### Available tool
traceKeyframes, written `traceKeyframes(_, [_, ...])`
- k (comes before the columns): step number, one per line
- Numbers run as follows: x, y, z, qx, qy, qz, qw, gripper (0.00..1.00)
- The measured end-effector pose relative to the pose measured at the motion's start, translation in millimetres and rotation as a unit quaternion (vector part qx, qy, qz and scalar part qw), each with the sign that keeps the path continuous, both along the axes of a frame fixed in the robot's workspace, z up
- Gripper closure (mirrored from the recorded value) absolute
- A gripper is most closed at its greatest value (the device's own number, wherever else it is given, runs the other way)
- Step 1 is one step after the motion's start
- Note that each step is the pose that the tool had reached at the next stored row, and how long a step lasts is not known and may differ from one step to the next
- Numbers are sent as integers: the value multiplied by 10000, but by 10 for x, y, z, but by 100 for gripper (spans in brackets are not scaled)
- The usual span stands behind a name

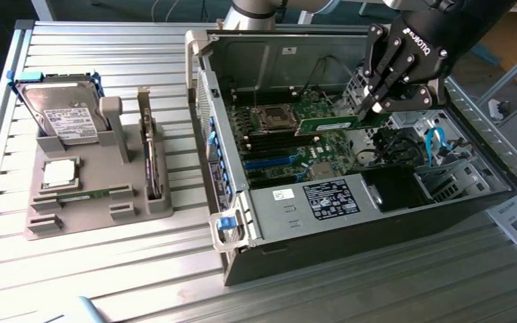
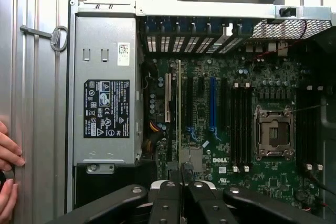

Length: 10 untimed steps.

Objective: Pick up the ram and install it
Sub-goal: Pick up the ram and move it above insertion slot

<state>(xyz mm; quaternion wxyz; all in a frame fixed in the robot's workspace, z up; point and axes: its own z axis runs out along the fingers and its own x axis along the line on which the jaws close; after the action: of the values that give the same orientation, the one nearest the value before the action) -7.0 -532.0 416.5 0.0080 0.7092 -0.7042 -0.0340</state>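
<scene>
- Nearest in the exterior view, the computer case (image 1: 330,249) lies open on the slatted table (image 1: 106,282), with its power supply (image 1: 330,198) against the near wall.
- On the exterior view's left, a grey tray (image 1: 79,217) holds a hard drive (image 1: 61,111), a square processor chip (image 1: 58,173) and a thin green strip (image 1: 83,195) too small to identify.
- Farther in, the gripper (image 1: 373,111) is clenched on the ram (image 1: 326,125), with both ends sticking out. The stick is held level above the motherboard (image 1: 285,158).
- From the wrist, the ram shows edge-on as a thin line.
- A person's hand (image 2: 8,153), cut off by the frame, rests on the table beside the case.
</scene>
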Motion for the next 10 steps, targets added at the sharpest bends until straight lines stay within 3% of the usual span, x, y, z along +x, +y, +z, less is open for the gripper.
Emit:
traceKeyframes(6, [1, 15, 0, 0, 0, 1, 10000, 88])
traceKeyframes(9, [1, 99, -4, 1, 0, 0, 10000, 88])
traceKeyframes(10, [0, 165, -6, 0, 0, 0, 10000, 88])
